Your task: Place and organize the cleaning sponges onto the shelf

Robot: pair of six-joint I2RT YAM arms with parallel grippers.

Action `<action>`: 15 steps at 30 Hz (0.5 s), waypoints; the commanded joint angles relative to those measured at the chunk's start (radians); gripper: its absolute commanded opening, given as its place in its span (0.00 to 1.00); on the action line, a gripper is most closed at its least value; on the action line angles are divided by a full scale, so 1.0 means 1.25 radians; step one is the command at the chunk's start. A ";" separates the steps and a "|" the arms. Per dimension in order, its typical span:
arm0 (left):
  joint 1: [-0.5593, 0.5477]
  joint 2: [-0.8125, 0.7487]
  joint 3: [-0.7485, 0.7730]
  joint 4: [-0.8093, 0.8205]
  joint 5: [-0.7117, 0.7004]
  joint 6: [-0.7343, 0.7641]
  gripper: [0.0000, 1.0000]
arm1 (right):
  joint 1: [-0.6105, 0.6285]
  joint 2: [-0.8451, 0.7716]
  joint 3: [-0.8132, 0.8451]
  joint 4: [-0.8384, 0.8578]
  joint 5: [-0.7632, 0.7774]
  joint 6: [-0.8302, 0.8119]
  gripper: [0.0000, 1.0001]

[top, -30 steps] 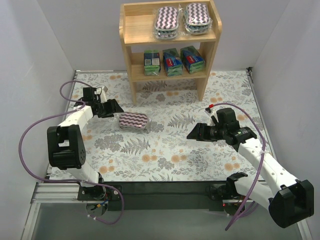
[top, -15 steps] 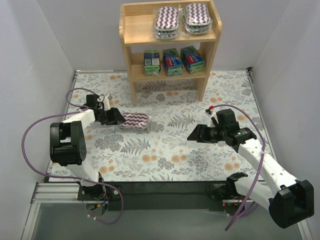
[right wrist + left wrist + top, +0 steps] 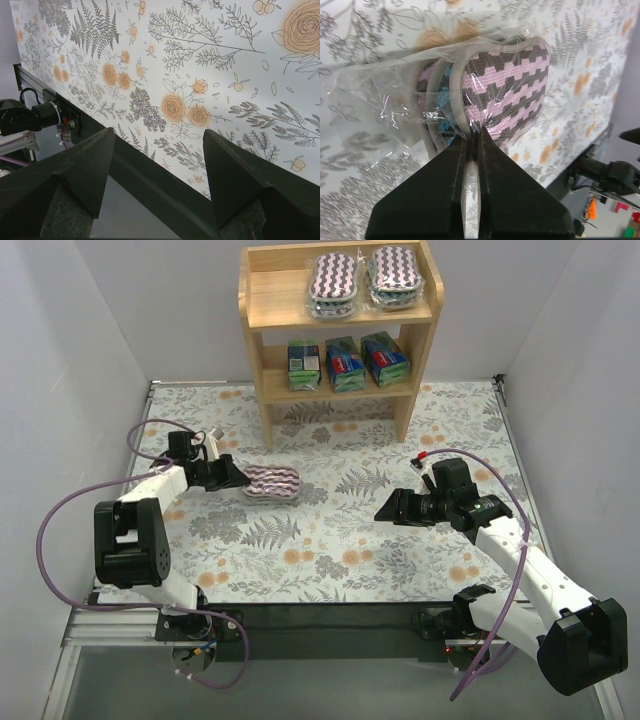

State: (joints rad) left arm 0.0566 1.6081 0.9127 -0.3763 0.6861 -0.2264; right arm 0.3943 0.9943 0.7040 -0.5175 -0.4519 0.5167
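Left fingers are closed, pinching the left rim and clear wrap of a striped pad. The left wrist view confirms that the jaws meet on the rim.

The pad lies on the desk, left of centre, in front of the shelf and apart from its left leg.

Right fingers are spread and hold nothing. They sit over the desk right of centre, well apart from the pad.

Edges and room:
- The left wall is near the left arm's elbow, and the right wall is near the right forearm.
- A broad bare stretch of floral cloth runs between the pad and the right fingers.
- On the top tier the left third is bare wood inside the low rim, and two wrapped pads fill the middle and right.
- On the lower tier three printed packs stand in a row.

Against one second ago:
- The left fingers were then spread and short of the pad's left end. They have since come up to it and closed.
- The pad is at about the same spot.
- The right arm has barely moved.
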 commanded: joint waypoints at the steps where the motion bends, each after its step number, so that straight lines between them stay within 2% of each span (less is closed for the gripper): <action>1: -0.006 -0.142 -0.007 -0.049 0.103 -0.062 0.00 | 0.004 -0.012 -0.009 0.009 -0.001 0.003 0.66; 4: -0.010 -0.253 -0.018 -0.054 0.212 -0.137 0.00 | 0.004 -0.019 -0.016 0.009 0.002 0.006 0.66; 7: -0.034 -0.263 -0.018 -0.079 0.321 -0.174 0.00 | 0.004 -0.020 -0.020 0.010 0.003 0.009 0.66; 11: -0.132 -0.303 -0.001 -0.050 0.348 -0.237 0.00 | 0.004 -0.011 -0.007 -0.009 0.001 -0.005 0.66; 15: -0.195 -0.368 0.063 0.086 0.322 -0.376 0.00 | 0.004 0.010 0.006 -0.020 0.000 -0.013 0.66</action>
State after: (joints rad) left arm -0.1513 1.2423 0.9085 -0.4049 1.0401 -0.5404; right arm 0.3943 0.9909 0.6865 -0.5259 -0.4503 0.5186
